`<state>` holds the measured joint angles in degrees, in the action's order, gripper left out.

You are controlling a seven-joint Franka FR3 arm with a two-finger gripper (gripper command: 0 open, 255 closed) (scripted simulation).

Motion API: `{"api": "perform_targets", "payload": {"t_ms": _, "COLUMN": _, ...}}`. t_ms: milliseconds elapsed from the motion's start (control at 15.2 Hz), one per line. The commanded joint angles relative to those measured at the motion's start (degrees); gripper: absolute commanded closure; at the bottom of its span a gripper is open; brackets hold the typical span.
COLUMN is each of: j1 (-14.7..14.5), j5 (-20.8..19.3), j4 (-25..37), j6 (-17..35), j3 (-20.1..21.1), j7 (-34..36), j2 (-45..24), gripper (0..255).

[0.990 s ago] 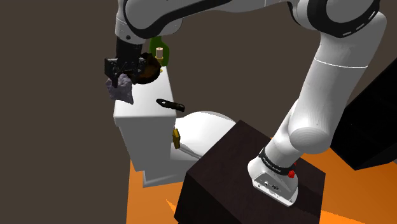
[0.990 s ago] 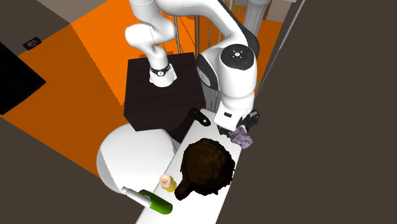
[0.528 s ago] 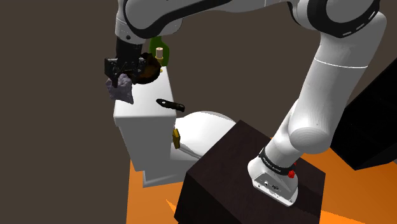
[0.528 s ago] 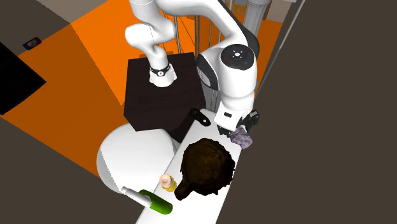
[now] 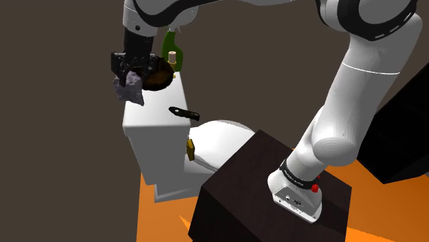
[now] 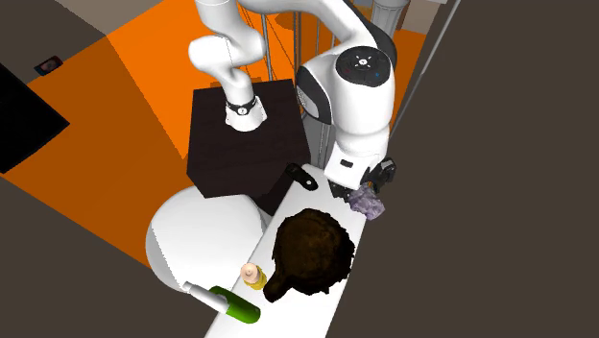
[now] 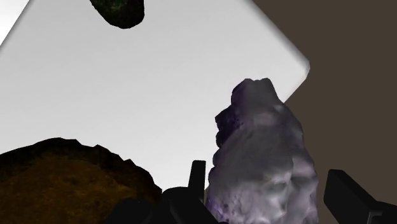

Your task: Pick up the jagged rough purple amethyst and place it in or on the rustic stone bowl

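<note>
My fingers (image 7: 198, 175) clasp the grey-purple amethyst (image 7: 264, 159), seemingly lifted clear of the white cistern lid (image 7: 159, 95); carrying it to the dark stone bowl (image 6: 312, 252) is left.

In the shoulder view, a white cistern lid (image 5: 148, 117) carries 1 small black object (image 5: 184, 112) at its 4 o'clock corner and 1 green bottle (image 5: 168, 41) at 1 o'clock. A tan piece (image 5: 172, 56) sits at the bottle's 6 o'clock. Orange floor (image 5: 159, 216) lies below.
</note>
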<state>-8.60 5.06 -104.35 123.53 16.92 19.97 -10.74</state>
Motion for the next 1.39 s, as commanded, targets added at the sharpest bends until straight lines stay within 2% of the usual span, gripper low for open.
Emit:
{"api": "perform_targets", "payload": {"t_ms": 0, "j1": 0.0, "j5": 0.0, "j4": 1.2, "j6": -1.6, "j3": 0.0, "j7": 0.1, "j2": 0.4, "gripper": 255}}
{"api": "perform_targets", "payload": {"t_ms": 1320, "j1": 0.0, "j5": -0.2, "j4": 15.1, "j6": -16.5, "j3": 0.1, "j7": 1.6, "j2": 1.6, "gripper": 255}}
